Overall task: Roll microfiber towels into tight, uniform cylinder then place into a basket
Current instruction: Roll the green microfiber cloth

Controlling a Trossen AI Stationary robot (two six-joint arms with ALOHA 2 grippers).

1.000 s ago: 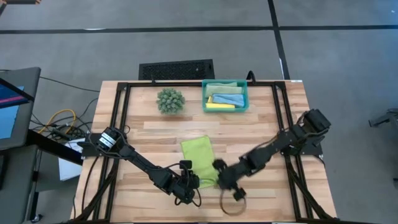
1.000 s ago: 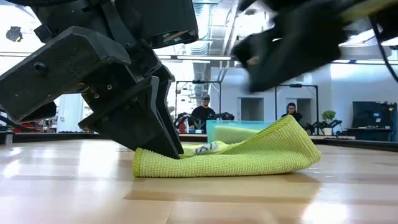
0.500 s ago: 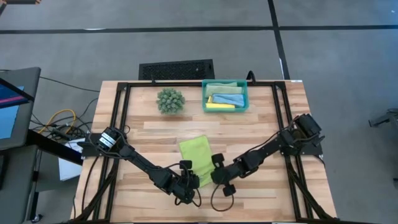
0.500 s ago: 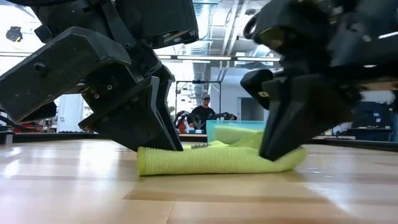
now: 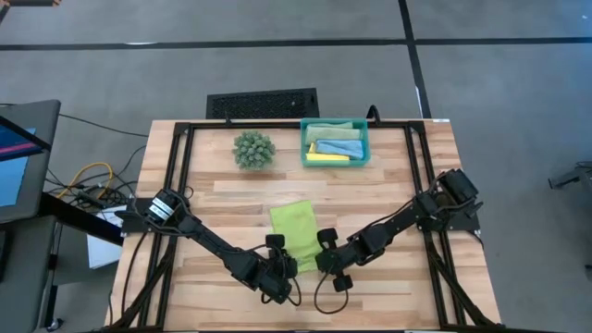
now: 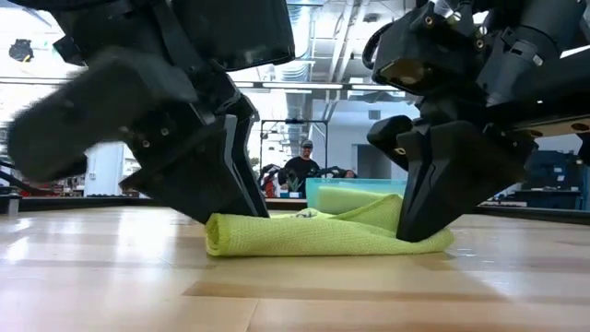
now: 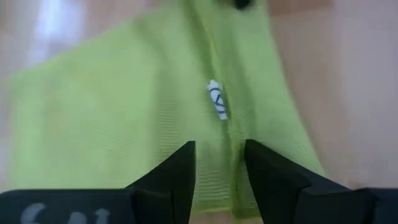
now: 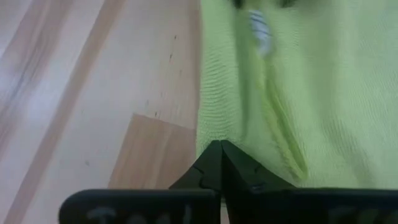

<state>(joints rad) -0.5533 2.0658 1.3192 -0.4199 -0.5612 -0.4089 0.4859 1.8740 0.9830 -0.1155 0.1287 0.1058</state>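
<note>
The lime green towel (image 5: 295, 228) lies on the surface (image 5: 388, 185) between both claws. The right claw (image 8: 219, 163) has its fingers together, apparently pinching the towel's near corner. The left claw (image 7: 219, 163) stands apart, straddling a fold at the opposite near corner.

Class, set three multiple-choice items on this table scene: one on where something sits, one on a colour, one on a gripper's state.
1. Where is the basket?
A. far edge, beside the plant ball
B. near edge
C. on the floor

2. What colour is the towel being worked?
A. blue
B. lime green
C. yellow

3. How are the right gripper's fingers?
A. wide open
B. shut at the towel's edge
C. out of view

Answers: 1 A, high view shows it there. 2 B, seen in every view. 3 B, right wrist view shows fingertips meeting.
</note>
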